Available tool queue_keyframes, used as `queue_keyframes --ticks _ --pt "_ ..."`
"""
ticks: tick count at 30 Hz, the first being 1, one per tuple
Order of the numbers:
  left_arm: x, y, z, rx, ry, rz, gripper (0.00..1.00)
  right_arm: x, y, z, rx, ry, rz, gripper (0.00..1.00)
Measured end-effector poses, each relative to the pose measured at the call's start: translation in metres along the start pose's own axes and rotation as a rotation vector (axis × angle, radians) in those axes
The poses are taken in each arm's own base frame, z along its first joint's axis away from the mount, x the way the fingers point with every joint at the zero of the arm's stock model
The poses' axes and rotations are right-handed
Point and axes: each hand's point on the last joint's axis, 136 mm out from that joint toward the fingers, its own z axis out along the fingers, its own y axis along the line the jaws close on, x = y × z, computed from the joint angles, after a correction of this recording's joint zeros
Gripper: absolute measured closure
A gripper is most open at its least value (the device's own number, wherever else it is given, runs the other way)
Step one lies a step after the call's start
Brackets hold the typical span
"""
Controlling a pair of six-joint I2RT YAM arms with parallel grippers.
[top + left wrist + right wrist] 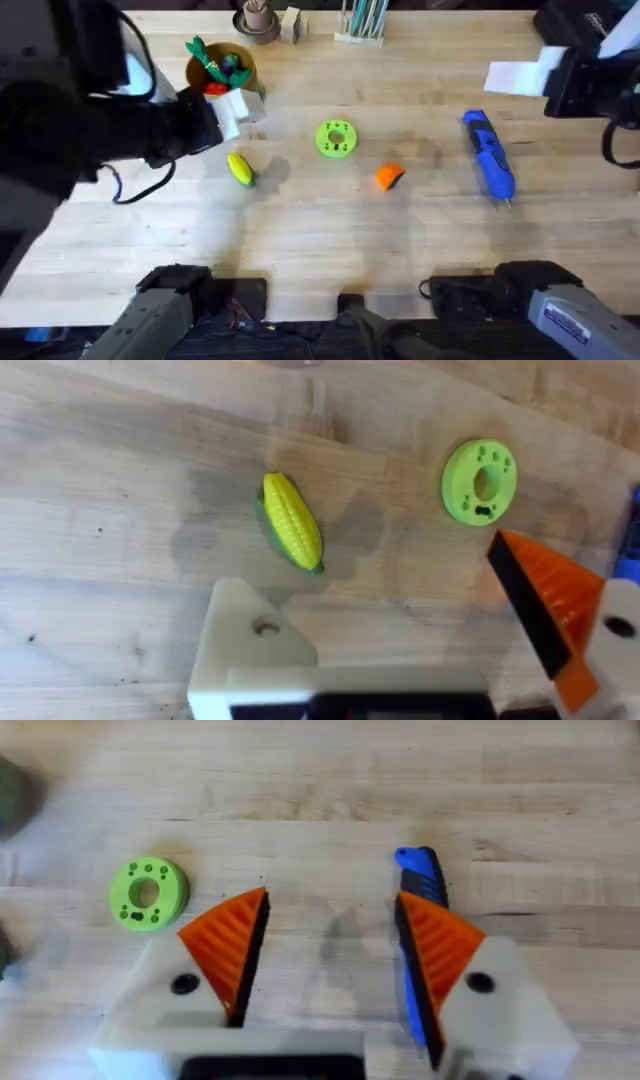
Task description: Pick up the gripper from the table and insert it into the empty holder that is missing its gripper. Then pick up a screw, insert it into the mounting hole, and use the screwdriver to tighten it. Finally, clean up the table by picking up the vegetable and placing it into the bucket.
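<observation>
just beyond the left fingers [560, 610], the vegetable [291, 520], untouched

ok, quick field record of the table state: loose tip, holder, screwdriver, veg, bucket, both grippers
gripper: orange tip loose on the table, right of the green disc
holder: left arm's bare white finger base, no tip fitted
screwdriver: lying flat at the right
vegetable: yellow corn on the table, outside the bucket
bucket: upright, holds other toy vegetables
left gripper: open, empty
right gripper: open, empty
</observation>
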Motion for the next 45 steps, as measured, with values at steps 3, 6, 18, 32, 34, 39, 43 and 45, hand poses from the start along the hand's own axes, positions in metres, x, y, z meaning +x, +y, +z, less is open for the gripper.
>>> queue_keyframes --ticks 3,6,18,32,34,39,43,45 --pt "0.006 0.008 0.021 -0.038 0.09 -0.051 0.008 0.0 0.0 0.0 0.0 -0.001 0.0 0.204" --pt "0.013 0.017 0.041 -0.082 0.174 -0.09 0.008 0.0 0.0 0.0 0.0 -0.001 0.0 0.203" --pt "0.033 0.038 0.078 -0.16 0.31 -0.144 0.006 0.0 0.0 0.0 0.0 0.0 0.0 0.203" --pt "0.035 0.039 0.078 -0.162 0.317 -0.15 0.996 -0.005 0.0 0.0 -0.001 -0.019 -0.002 0.203" --pt "0.036 0.039 0.076 -0.164 0.322 -0.151 0.997 -0.005 0.0 0.0 -0.001 -0.019 -0.002 0.203" --pt "0.035 0.033 0.059 -0.144 0.284 -0.139 0.94 -0.005 0.0 0.0 -0.001 -0.019 -0.002 0.202" --pt "0.021 0.019 0.031 -0.092 0.177 -0.11 0.299 -0.005 0.0 0.0 -0.001 -0.019 -0.002 0.202" --pt "0.011 0.01 0.013 -0.059 0.106 -0.094 0.046 -0.005 0.0 0.0 -0.001 -0.019 -0.002 0.203"
